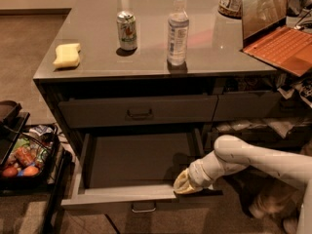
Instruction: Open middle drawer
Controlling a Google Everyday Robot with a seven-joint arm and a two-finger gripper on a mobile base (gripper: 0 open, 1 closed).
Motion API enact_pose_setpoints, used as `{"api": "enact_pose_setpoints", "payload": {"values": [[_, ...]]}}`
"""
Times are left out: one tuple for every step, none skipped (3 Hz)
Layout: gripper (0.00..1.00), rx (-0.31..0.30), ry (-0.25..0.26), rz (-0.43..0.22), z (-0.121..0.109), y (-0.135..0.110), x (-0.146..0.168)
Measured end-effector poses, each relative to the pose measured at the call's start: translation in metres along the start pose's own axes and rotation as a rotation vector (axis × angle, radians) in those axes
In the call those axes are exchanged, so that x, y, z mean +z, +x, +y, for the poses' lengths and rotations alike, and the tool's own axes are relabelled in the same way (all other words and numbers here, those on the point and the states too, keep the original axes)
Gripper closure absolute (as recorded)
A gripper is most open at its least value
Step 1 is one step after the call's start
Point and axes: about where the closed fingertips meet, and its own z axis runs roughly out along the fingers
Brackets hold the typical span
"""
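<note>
Countertop (97, 13): yellow sponge (66, 55), soda can (127, 30), water bottle (178, 31). Below, middle drawer (107, 199) pulled well out, inside bare. Gripper (184, 183) at its front right corner, by the rim; open or closed, cannot tell.

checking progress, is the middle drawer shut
No, the middle drawer stands pulled well out, with the hand at the right end of its front.
</note>
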Motion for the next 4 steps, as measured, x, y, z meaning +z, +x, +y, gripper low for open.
{"api": "enact_pose_setpoints", "payload": {"values": [[1.00, -0.001, -0.023, -0.007, 0.0045, -0.0054, 0.0057], [1.00, -0.004, -0.028, -0.005, 0.0030, -0.0077, 0.0094], [1.00, -0.005, -0.039, 0.001, 0.0004, -0.0091, 0.0127], [1.00, 0.016, -0.058, 0.002, -0.0004, -0.0086, 0.0124]]}}
